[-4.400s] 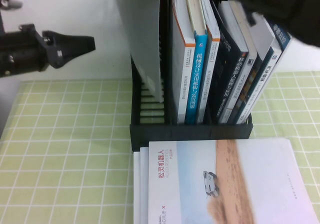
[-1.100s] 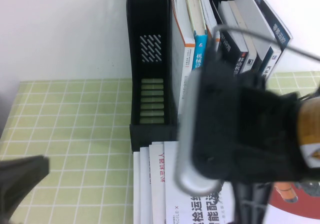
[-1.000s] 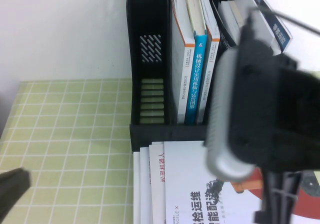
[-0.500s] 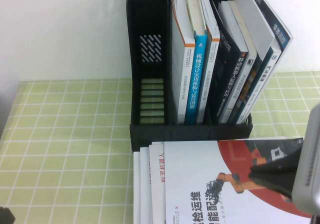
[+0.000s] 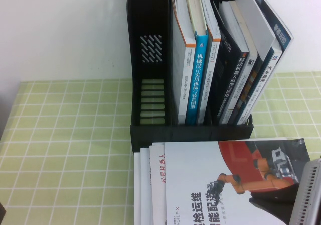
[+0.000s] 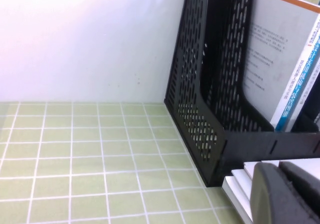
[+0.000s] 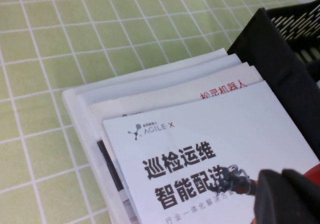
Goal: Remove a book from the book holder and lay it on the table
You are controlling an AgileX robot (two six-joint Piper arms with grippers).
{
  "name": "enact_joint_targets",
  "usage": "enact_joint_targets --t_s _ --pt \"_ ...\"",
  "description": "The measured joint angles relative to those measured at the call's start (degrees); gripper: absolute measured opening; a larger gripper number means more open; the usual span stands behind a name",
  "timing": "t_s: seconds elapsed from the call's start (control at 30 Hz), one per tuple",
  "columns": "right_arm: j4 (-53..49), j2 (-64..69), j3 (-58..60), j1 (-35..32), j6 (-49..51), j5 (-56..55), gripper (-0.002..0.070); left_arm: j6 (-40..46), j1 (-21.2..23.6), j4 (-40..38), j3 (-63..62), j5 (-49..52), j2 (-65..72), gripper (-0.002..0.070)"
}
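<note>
The book [image 5: 200,185], white cover with bold black title and an orange robot arm, lies flat and face up on top of a stack of thin books in front of the book holder [image 5: 148,59]. It fills the lower right of the right wrist view [image 7: 200,134]. The holder's leftmost compartment is empty. My right gripper [image 5: 273,205] hovers over the book's near right part, fingers together and holding nothing [image 7: 281,174]. My left gripper [image 6: 279,165] is shut and empty, well above the table, off to the left and out of the high view. The holder also shows in the left wrist view [image 6: 210,84].
Several upright books [image 5: 220,59] fill the holder's middle and right compartments. The stack under the book includes a cover with red lettering [image 5: 159,170]. The green checked table [image 5: 65,134] lies open to the left of the holder. A white wall stands behind.
The right arm has pulled back toward the near right, uncovering the book, which now lies on the stack. The left arm has dropped out of the high view at the near left.
</note>
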Motion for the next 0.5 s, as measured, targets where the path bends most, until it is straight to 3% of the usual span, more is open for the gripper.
enact_joint_targets --t_s 0.5 --pt "-0.73 0.0 0.0 -0.03 -0.09 0.0 -0.0001 0.38 0.0 -0.13 0.15 2.07 0.0 -0.0002"
